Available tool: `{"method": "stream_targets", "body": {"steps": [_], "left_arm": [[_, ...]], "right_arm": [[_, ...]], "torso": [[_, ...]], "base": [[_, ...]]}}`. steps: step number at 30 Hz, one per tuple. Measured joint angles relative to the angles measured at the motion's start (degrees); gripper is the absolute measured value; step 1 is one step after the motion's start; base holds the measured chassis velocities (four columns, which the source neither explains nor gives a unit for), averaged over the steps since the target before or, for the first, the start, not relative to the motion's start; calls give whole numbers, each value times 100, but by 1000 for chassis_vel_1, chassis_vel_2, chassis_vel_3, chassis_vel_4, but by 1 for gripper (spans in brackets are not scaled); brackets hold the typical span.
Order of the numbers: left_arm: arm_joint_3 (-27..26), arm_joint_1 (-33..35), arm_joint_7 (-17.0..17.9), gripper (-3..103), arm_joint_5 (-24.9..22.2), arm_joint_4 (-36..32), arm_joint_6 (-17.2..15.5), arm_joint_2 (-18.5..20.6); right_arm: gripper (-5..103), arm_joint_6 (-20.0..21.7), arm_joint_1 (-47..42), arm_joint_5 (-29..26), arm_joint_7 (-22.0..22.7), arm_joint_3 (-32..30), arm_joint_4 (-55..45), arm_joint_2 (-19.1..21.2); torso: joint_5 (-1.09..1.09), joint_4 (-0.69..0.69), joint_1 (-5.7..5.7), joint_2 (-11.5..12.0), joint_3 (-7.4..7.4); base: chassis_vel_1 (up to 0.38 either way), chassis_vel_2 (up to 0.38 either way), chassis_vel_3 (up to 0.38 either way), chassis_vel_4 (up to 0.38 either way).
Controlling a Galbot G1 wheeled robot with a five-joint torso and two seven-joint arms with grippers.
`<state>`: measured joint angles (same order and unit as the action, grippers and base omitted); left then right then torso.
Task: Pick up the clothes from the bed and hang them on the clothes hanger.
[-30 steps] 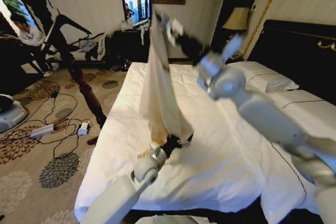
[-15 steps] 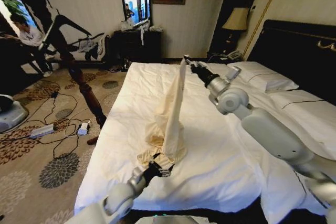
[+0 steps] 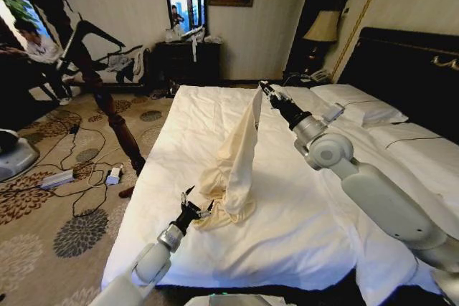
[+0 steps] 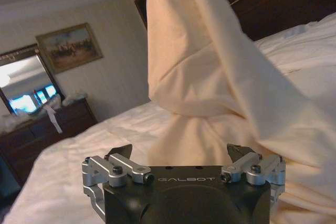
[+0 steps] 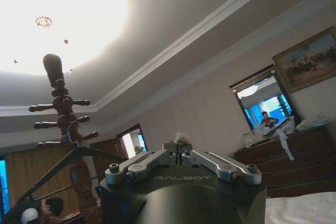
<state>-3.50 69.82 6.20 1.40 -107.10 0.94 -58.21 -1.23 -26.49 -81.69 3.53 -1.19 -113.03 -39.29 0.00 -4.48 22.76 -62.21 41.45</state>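
Observation:
The cream clothes (image 3: 233,166) hang in a tall peak over the white bed (image 3: 308,213), with the lower folds resting on the duvet. My right gripper (image 3: 261,91) is shut on the top end of the clothes; a bit of cloth (image 5: 179,138) shows at its closed tips (image 5: 178,149). My left gripper (image 3: 189,208) sits low by the bottom folds, open and holding nothing. In the left wrist view its fingers (image 4: 181,153) stand wide apart, with the clothes (image 4: 210,77) just beyond them. The black clothes hanger (image 3: 97,35) hangs on the coat stand, left of the bed.
The dark wooden coat stand (image 3: 115,123) leans over the patterned carpet beside the bed; its top (image 5: 60,106) shows in the right wrist view. Cables and a power strip (image 3: 57,177) lie on the floor. Pillows (image 3: 362,109) and the black headboard (image 3: 409,69) are on the right.
The right gripper has come down and moved away, lowering the clothes onto the bed. The left gripper is still open and has moved down and to the left.

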Motion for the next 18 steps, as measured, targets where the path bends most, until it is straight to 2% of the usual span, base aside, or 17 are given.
{"method": "stream_targets", "body": {"steps": [7, 12, 15, 16, 18], "left_arm": [[401, -907, 158, 100, 121, 927, -212, -151], [491, -1089, 176, 101, 76, 1181, -209, -241], [493, -1130, 175, 86, -81, 1225, -106, -300], [493, -1130, 175, 86, -81, 1225, -106, -300], [471, -1137, 192, 76, -166, 1231, -83, -318]], "right_arm": [[0, 0, 57, -19, -9, 51, -41, -139], [0, 0, 125, -37, 2, 84, -13, -163], [0, 2, 125, -58, 6, 61, -13, -133], [0, 2, 125, -58, 6, 61, -13, -133], [0, 2, 87, -58, 11, 35, -11, -107]], "torso": [[0, 1, 1, 0, 1], [0, 2, 1, 0, 1], [0, 2, 0, 0, 1], [0, 2, 0, 0, 1], [1, 1, 0, 0, 1]], "base": [[0, 0, 0, 0], [0, 0, 0, 0], [0, 0, 0, 0], [0, 0, 0, 0], [0, 0, 0, 0]]}}
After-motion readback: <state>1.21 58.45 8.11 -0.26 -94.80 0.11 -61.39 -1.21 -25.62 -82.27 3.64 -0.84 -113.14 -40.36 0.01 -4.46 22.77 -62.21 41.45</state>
